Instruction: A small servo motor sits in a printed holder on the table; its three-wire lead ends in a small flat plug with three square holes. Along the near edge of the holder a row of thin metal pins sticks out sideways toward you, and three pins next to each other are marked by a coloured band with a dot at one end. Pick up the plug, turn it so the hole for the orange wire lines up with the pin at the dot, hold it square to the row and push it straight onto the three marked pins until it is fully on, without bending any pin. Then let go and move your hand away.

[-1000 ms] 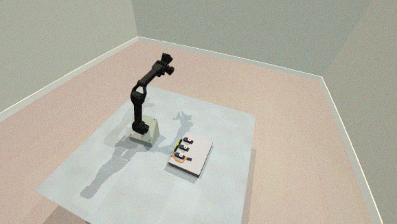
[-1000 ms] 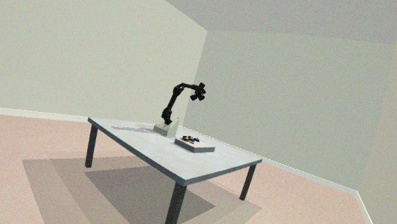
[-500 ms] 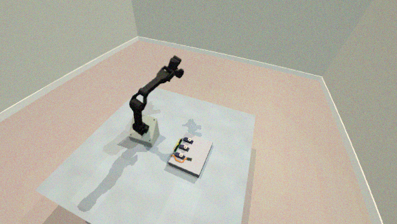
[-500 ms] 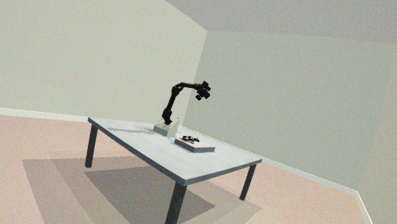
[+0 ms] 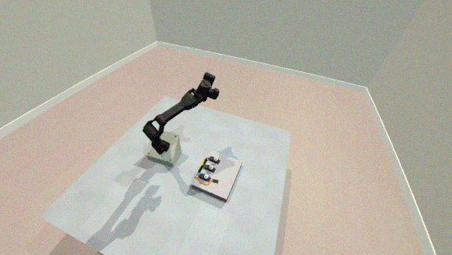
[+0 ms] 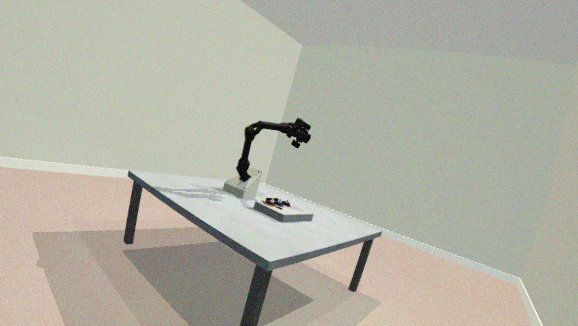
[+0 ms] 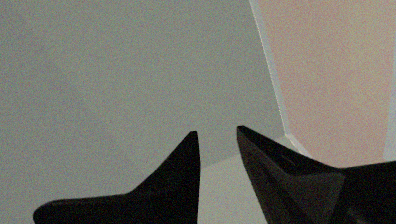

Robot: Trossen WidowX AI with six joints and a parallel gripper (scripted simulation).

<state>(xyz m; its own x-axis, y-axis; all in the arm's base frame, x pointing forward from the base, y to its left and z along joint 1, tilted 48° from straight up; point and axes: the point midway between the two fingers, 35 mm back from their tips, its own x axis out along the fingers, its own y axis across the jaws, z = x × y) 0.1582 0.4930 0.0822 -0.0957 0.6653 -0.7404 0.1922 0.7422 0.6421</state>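
The gripper [image 7: 217,131] is high above the table, well clear of the plug. Its two dark fingers stand a small gap apart, open, with nothing between them. A small dark plug [image 5: 215,181] lies on top of a pale slab [image 5: 230,184] [image 6: 296,218]. An orange lead [image 5: 204,183] curves to it from the nearest dark servo [image 5: 205,177]. Two more dark servos [image 5: 214,159] [image 5: 210,167] sit in line with it. A green and yellow strip [image 5: 202,166] runs beside them. The pins, coloured band, dot and plug holes are too small to make out.
The black arm [image 5: 172,113] [image 6: 247,150] stands on a pale base block [image 5: 173,149] [image 6: 234,188] at the slab's left and reaches out high over the table [image 5: 250,137] [image 6: 240,227]. The wrist view shows only the gripper's fingers, walls, floor and a small pale strip at its right edge.
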